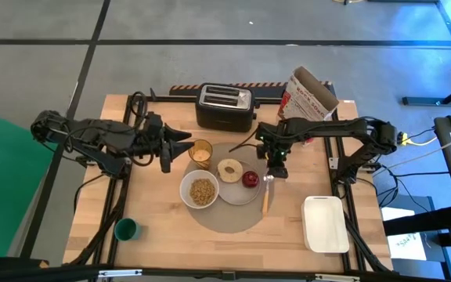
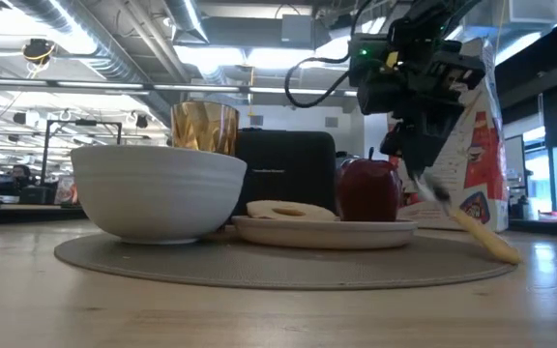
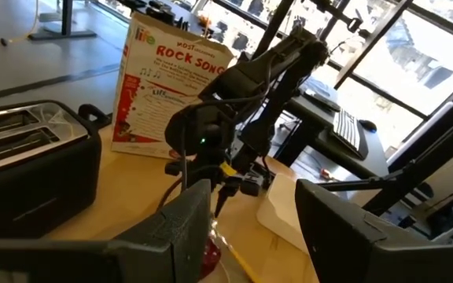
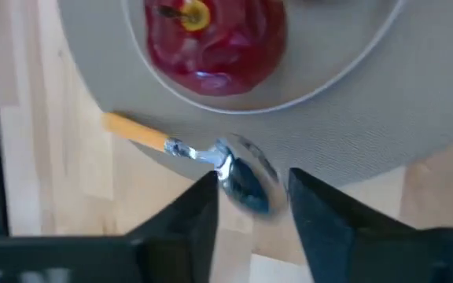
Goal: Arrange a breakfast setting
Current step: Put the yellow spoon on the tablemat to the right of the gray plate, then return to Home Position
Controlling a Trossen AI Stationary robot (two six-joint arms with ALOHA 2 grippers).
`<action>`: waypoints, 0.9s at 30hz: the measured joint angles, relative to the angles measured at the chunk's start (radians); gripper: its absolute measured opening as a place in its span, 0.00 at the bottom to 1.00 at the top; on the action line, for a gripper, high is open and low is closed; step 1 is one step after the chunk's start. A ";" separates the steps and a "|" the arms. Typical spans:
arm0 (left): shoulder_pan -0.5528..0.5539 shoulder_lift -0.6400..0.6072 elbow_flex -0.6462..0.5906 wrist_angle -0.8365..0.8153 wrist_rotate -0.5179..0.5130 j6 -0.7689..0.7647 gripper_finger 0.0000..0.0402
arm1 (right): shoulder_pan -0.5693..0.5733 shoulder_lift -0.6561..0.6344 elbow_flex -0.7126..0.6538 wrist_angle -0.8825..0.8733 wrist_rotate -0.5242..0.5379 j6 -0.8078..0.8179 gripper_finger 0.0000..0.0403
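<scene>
Even overhead light fills the room, with ceiling strip lamps (image 2: 85,43) glowing in the low view and daylight through windows (image 3: 384,47) behind. The table (image 1: 155,227) shows only soft shadows. The spoon bowl (image 4: 246,182) and apple (image 4: 211,39) look blurred close up, with glare on both.

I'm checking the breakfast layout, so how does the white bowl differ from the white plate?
The deep white bowl holds tan cereal; the shallow white plate carries a sliced bagel and a red apple. The bowl stands taller than the flat plate in the low view. Both are round, white and sit on the round grey placemat.
</scene>
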 joint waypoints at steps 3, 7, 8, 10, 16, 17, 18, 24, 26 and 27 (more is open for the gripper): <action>0.000 0.004 0.000 -0.005 0.000 0.000 0.45 | 0.000 -0.012 0.000 -0.003 0.045 0.019 0.43; 0.004 0.014 0.001 -0.013 -0.003 0.000 0.45 | 0.001 -0.050 0.000 0.002 0.116 0.056 0.47; 0.004 0.020 0.001 -0.012 -0.003 0.000 0.45 | 0.001 -0.061 0.000 0.000 0.135 0.071 0.47; 0.006 0.024 0.001 -0.013 -0.003 0.000 0.45 | 0.002 -0.084 0.000 -0.005 0.158 0.104 0.48; 0.005 0.039 0.000 -0.024 -0.002 0.001 0.45 | 0.031 -0.170 0.000 -0.028 0.204 0.264 0.47; 0.005 0.046 0.001 -0.026 -0.003 0.004 0.45 | 0.045 -0.195 0.000 -0.025 0.218 0.280 0.47; 0.006 0.051 0.001 -0.027 -0.003 0.016 0.45 | 0.061 -0.225 0.000 -0.011 0.223 0.298 0.45; 0.036 0.063 0.000 0.013 0.011 0.120 0.41 | 0.165 -0.442 0.082 0.194 0.262 0.464 0.35; 0.065 0.063 0.000 0.059 0.032 0.168 0.36 | 0.186 -0.512 0.103 0.307 0.286 0.501 0.28; 0.080 0.063 0.000 0.092 0.057 0.205 0.34 | 0.194 -0.542 0.105 0.370 0.295 0.508 0.24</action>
